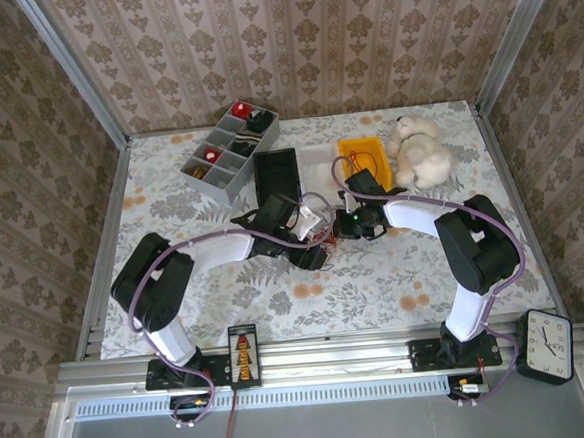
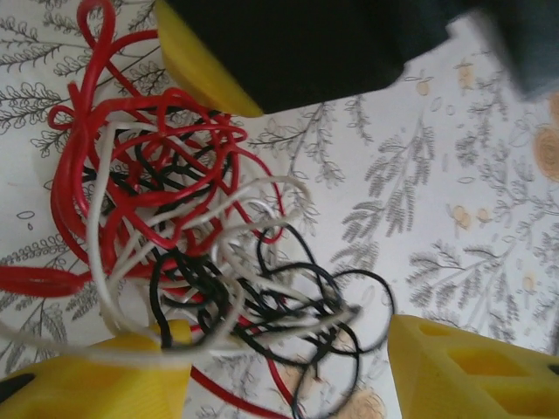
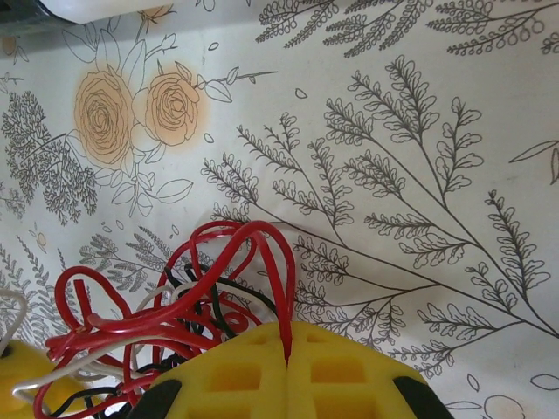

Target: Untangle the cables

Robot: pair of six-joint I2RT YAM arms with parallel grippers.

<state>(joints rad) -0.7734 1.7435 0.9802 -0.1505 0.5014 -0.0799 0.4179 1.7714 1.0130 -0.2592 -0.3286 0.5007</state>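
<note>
Thin red, black and whitish cables (image 2: 201, 236) lie knotted mid-table on the floral tablecloth (image 3: 419, 131). The right gripper (image 3: 286, 336) is clamped on the red cable (image 3: 262, 253). The left gripper (image 2: 284, 358) straddles the bunch, jaws part-open. Judged step: separating. The left should next take another strand so the arms can draw apart.

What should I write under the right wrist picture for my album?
Yellow fingers pinched shut on the red cable, the white cable and black cable tangled beside it.

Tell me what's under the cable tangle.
The flowered table cover shows through the tangle's outer loops. Beneath the dense middle, crossing red, black and whitish strands hide whatever is there.
</note>
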